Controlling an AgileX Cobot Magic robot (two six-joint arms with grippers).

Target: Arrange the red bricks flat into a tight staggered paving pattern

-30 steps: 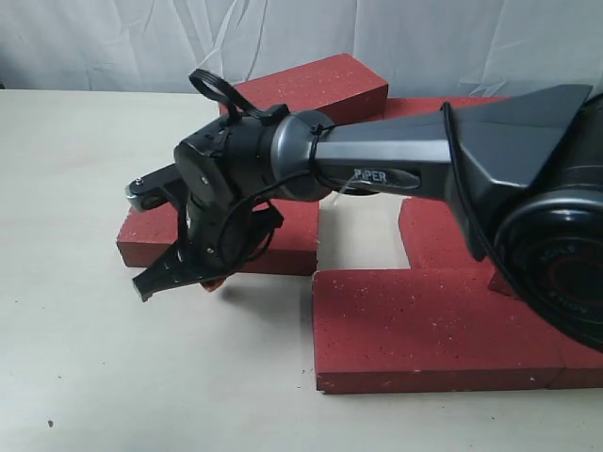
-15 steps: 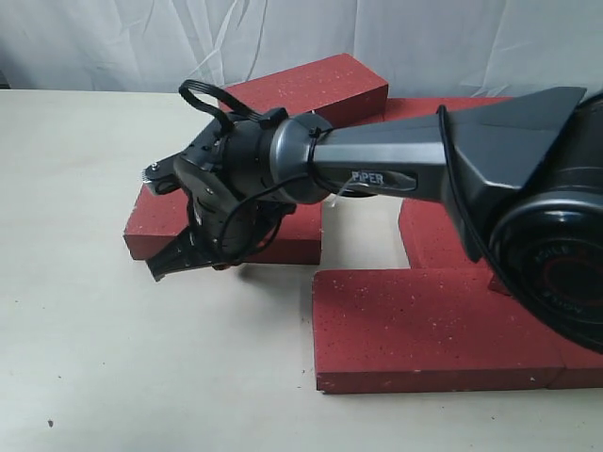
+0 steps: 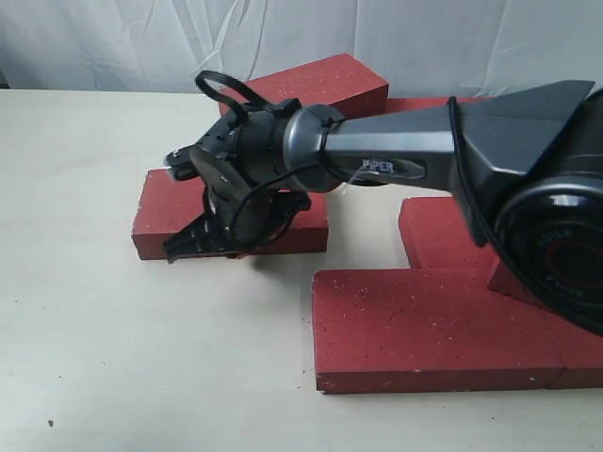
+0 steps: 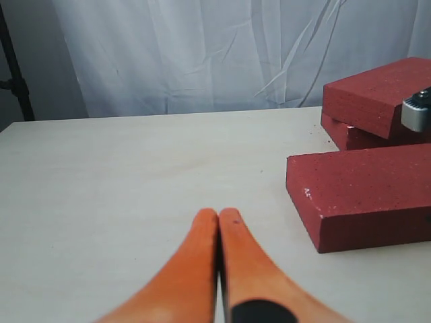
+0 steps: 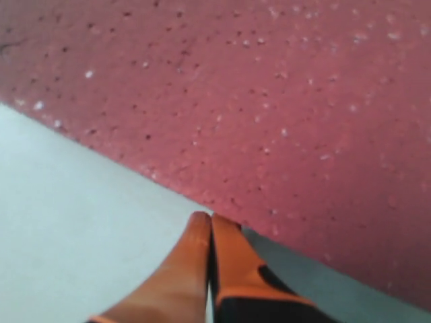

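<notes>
Pale table (image 3: pixel 94 358), red bricks (image 3: pixel 415 320) lying flat on it

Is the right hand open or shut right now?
Shut. In the wrist view the right hand has its orange fingers meeting at the tips with nothing between them, close to the brick edge.

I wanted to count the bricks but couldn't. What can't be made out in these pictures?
Exterior view: the arm covers the bricks behind it, so they cannot be counted.
Left wrist view: the picture's edge cuts off the left brick and the stack.
Right wrist view: too close and blurred to tell whether the right end effector touches the left brick.
</notes>
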